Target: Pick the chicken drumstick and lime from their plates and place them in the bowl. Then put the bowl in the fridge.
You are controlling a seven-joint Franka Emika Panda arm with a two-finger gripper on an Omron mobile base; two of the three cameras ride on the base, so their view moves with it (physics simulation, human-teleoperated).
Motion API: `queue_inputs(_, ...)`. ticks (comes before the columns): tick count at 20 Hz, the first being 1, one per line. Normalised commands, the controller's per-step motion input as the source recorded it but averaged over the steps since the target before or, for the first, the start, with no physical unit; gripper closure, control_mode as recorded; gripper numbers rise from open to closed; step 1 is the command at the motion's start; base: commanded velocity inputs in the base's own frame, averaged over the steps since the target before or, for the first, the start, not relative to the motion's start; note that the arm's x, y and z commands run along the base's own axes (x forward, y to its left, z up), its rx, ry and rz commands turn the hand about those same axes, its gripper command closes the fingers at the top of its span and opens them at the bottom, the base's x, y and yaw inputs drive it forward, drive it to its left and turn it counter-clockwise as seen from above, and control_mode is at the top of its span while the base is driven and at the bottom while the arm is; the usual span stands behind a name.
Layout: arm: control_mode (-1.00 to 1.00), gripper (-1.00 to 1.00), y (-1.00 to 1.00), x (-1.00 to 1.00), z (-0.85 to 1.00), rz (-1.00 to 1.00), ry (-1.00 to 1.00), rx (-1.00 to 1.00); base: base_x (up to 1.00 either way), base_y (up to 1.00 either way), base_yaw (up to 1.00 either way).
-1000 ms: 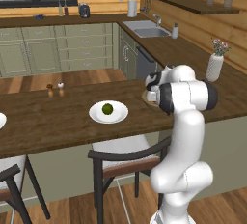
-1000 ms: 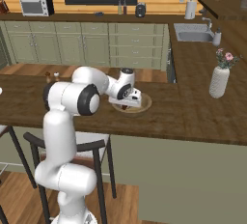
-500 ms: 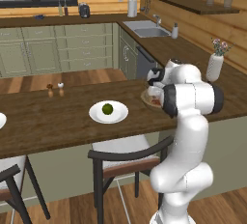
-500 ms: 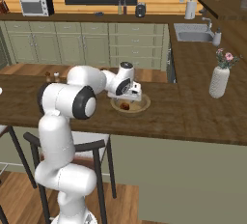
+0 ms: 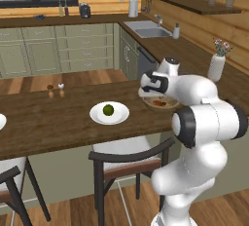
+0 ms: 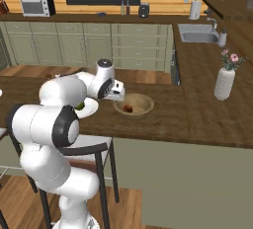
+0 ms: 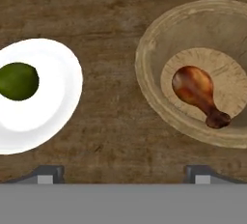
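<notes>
Left base view: on the dark wooden counter [image 5: 58,118] our gripper [image 5: 151,89] hangs by the wooden bowl [image 5: 160,105]; the round green lime [image 5: 108,109] sits left on its white plate [image 5: 110,113]

Right base view: the reddish-brown drumstick [image 6: 128,108] lies in the bowl

Hand view: fingertips [image 7: 48,175] stand apart, empty; the lime looks firm, smooth, likely to roll, so we'd grip across its middle

Evenly, softly lit throughout (rendered, so no glare), with faint shadows only; slightly soft and low in detail, without edge distortion.

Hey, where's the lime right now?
The lime sits on its white plate on the wooden counter, at the hand view's left, beside the bowl.
</notes>
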Motion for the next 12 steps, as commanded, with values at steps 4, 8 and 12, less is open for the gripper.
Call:
queue_inputs(4, -1.00, -1.00, 0.93, -0.41, 0.28, 0.03, 0.05, 0.00, 0.00, 0.00, 0.00)
queue_inputs(8, -1.00, -1.00, 0.94, 0.00, 0.01, 0.13, 0.19, -0.03, 0.00, 0.00, 0.00)
queue_inputs(12, -1.00, -1.00, 0.74, 0.09, 0.02, 0.12, 0.23, -0.08, 0.00, 0.00, 0.00)
